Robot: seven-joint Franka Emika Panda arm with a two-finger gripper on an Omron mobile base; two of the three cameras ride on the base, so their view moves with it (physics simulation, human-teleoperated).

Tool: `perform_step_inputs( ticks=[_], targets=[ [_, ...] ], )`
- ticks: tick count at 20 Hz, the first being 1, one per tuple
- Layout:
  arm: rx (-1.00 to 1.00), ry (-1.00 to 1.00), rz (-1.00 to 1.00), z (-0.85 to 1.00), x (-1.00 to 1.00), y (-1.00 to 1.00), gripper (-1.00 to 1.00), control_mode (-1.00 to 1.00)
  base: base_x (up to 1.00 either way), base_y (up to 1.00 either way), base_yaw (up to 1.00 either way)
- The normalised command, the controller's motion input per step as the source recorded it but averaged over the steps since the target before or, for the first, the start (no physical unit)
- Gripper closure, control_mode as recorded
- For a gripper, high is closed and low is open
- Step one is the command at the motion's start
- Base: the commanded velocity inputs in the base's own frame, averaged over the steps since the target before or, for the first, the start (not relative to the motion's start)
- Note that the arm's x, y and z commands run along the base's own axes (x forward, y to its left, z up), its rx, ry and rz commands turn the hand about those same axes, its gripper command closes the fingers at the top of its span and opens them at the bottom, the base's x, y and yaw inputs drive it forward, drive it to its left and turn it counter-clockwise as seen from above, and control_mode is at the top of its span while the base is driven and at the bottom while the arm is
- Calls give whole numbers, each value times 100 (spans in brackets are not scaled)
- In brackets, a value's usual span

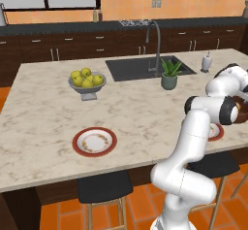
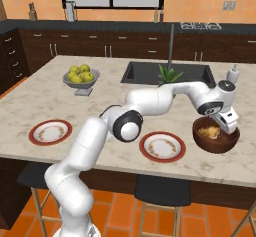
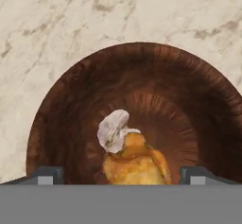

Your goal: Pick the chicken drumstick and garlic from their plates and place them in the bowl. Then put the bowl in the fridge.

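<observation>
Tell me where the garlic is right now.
The garlic lies inside the dark brown bowl, resting against the chicken drumstick, on the marble counter right of the nearer plate.

Deep dark reddish-brown bowl (image 2: 216, 136) sits on the marble-topped island counter (image 2: 100, 101), near its front edge. Lumpy golden-brown chicken drumstick (image 3: 136, 164) and pale whitish garlic bulb (image 3: 113, 130) both lie in it, touching, garlic resting against the drumstick. In the right base view: one red-rimmed white plate (image 2: 162, 146) just left of the bowl, second red-rimmed plate (image 2: 50, 132) well left along the same edge. Grey footed fruit bowl (image 2: 80, 81) behind that; sink (image 2: 167, 73) behind the bowl; potted plant (image 1: 169, 73) at the sink's front edge.
</observation>
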Motion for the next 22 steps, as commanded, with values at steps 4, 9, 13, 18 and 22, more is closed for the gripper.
perform_step_inputs(
  ticks=[4, 9, 13, 18, 22],
  targets=[
    [-8, 0, 0, 13, 0, -3, -100, -100, 0, 0, 0],
    [-6, -1, 0, 15, -70, -3, -100, -100, 0, 0, 0],
    [-7, 0, -10, -42, -28, 10, -100, -100, 0, 0, 0],
    [-10, 0, -10, -62, 4, -1, -100, -100, 0, 0, 0],
    [-5, 0, -7, -26, 0, -25, -100, -100, 0, 0, 0]
  ],
)
